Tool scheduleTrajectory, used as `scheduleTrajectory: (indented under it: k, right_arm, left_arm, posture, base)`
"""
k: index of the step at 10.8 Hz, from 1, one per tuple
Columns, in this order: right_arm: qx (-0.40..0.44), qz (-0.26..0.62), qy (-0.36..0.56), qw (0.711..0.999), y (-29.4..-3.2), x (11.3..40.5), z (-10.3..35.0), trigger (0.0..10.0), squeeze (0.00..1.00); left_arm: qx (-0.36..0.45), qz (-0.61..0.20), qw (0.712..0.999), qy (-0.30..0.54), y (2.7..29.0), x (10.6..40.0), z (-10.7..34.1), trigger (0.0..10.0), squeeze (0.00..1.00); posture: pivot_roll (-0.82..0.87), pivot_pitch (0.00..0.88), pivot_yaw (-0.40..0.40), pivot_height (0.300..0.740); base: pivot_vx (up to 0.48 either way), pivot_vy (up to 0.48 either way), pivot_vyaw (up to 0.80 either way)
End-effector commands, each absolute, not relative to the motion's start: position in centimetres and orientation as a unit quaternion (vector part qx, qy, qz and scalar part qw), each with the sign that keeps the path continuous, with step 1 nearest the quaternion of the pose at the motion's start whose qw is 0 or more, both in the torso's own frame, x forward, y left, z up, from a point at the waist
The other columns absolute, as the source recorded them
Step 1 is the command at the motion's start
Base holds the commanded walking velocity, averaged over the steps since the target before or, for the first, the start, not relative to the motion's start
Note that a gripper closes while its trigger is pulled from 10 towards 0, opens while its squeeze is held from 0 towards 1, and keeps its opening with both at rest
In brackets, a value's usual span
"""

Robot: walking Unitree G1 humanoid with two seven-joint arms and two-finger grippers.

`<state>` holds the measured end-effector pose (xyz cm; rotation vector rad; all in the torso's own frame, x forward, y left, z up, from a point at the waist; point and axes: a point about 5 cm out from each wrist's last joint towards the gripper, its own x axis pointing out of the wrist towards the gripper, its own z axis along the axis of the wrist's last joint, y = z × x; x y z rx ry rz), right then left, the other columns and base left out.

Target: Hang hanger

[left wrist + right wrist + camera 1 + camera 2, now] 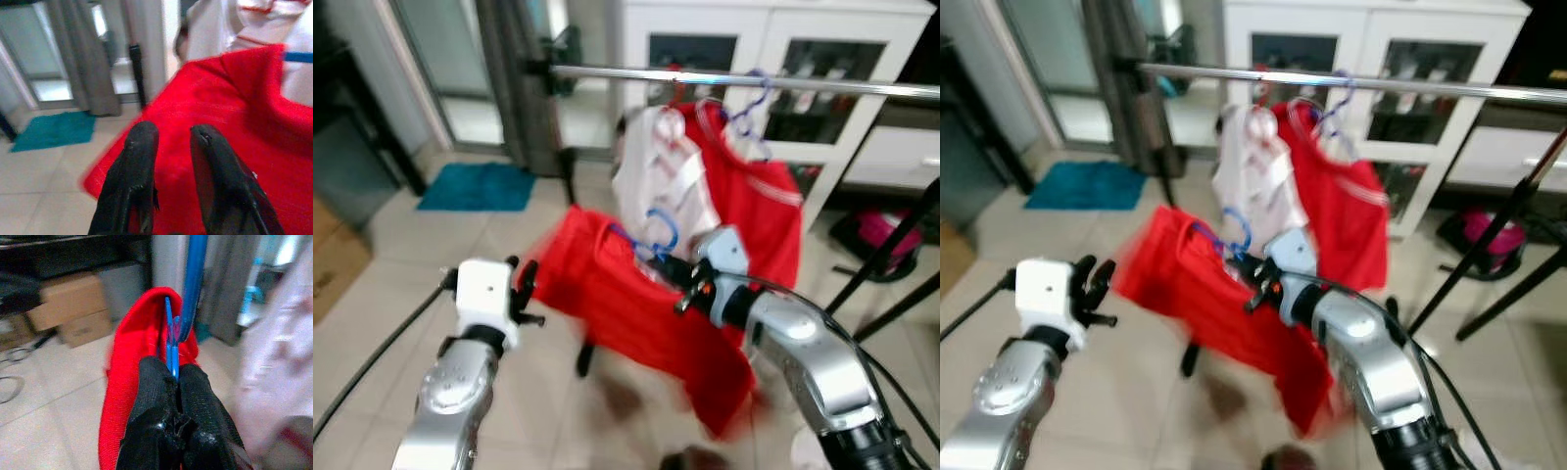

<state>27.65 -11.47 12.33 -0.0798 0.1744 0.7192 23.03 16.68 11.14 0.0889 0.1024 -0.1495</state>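
Pale floor tiles (460, 245) run back to a white glass-fronted cabinet (744, 49) and grey curtains (514, 88), with a teal mat (478, 186) lying by the doorway and cardboard boxes (73, 308) against a wall. Across the scene at head height stretches a chrome clothes rail (724, 80) on black angled legs (891, 264); a white garment (656, 176) and a red shirt (764, 196) already hang from it, side by side, on their own hangers. Below and in front of them, the right gripper (175, 377) has its two black fingers pressed together on the thin stem of a blue hanger (188, 298) — the hook (658, 230) curls upward just under the white garment, well short of the rail. A red garment (626, 304) is draped on this hanger and spreads low and leftward, blurred in the head views. The left gripper (173, 147) is raised near the garment's left edge, its fingers (137, 161) spread with a clear gap between them and the red cloth showing beyond — not touching anything that can be made out. A pink object (881, 230) lies on the floor behind the rail's legs.
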Motion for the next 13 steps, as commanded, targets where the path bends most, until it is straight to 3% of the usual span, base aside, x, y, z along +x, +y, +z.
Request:
scheduleTrajectory:
  k: [1,5,7,8,12,13]
  right_arm:
    - [-0.030,0.327,0.051,0.943,-11.4,28.6,13.9,10.0,0.00]
    - [-0.018,0.285,0.043,0.957,-12.4,28.9,14.9,10.0,0.00]
    - [-0.018,0.299,0.032,0.954,-12.3,28.1,15.2,10.0,0.00]
    - [-0.017,0.318,0.032,0.947,-12.1,27.4,15.1,10.0,0.00]
    - [-0.006,0.348,0.016,0.937,-10.1,27.4,16.4,10.0,0.00]
    - [0.000,0.354,0.023,0.935,-8.7,27.9,17.1,10.0,0.00]
  left_arm:
    - [0.062,-0.066,0.994,0.057,17.6,22.4,11.2,10.0,0.00]
    - [0.059,-0.087,0.993,0.062,17.2,22.7,11.0,10.0,0.00]
    - [0.047,-0.100,0.992,0.063,16.8,23.3,10.9,10.0,0.00]
    - [0.007,-0.126,0.991,0.043,16.5,23.6,11.7,10.0,1.00]
    - [0.050,-0.135,0.988,0.062,17.8,22.3,11.4,10.0,1.00]
    - [0.063,-0.161,0.983,0.057,18.0,22.3,11.4,10.0,0.25]
  posture:
    - [0.02,0.071,0.014,0.740]
    - [-0.03,0.074,0.054,0.740]
    - [-0.04,0.063,0.084,0.740]
    - [-0.03,0.064,0.095,0.740]
    - [0.01,0.085,0.083,0.740]
    - [-0.01,0.081,0.097,0.740]
  base:
    - [0.424,0.000,0.00]
    - [0.417,0.000,-0.40]
    - [0.000,0.000,0.00]
    - [0.000,0.000,0.00]
    - [0.000,0.000,0.00]
    - [0.000,0.000,0.00]
